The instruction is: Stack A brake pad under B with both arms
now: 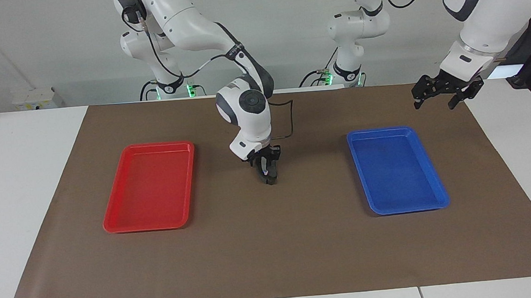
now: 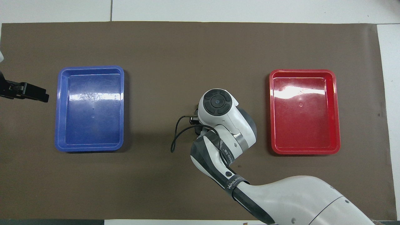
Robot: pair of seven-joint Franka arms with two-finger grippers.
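Brake pad A and piece B cannot be told apart here: only one small dark piece [image 1: 271, 180] shows, on the brown paper mat [image 1: 273, 260] midway between the two trays, right under the right gripper [image 1: 267, 170]. That gripper points straight down onto it. The overhead view hides the spot beneath the arm's wrist, so I cannot tell whether it is clamped on the piece or parted. My guess is that the middle of the mat serves as the stacking place, since both arms can reach it.

The shallow red plastic tray [image 1: 112, 225], toward the right arm's end, and the matching blue plastic tray [image 1: 442, 202], toward the left arm's end, hold nothing.

The left gripper [image 1: 444, 92] hangs raised with its jaws spread, over the mat's edge beside the blue tray, waiting clear of the centre.
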